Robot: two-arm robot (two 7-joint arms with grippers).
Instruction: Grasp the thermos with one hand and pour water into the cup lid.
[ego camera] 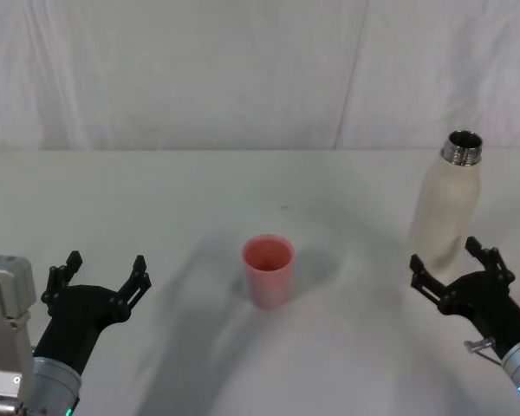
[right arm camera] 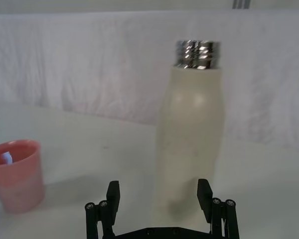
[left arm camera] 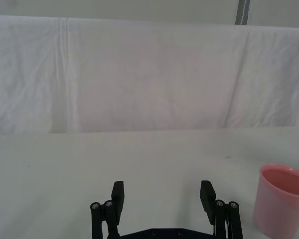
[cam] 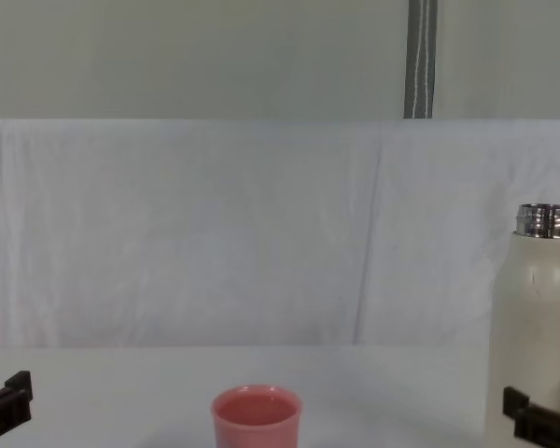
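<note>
Right pincer (ego camera: 455, 267) gaped wide, empty, just before the thermos (ego camera: 444, 204), which stood uncapped at table's (ego camera: 199, 199) right. Left pincer (ego camera: 102, 279) open, idle, left of the cup (ego camera: 268, 269) at centre. Risk: matte, smooth, rounded body might slip or tip if nudged off-centre; light plastic cup could topple.
</note>
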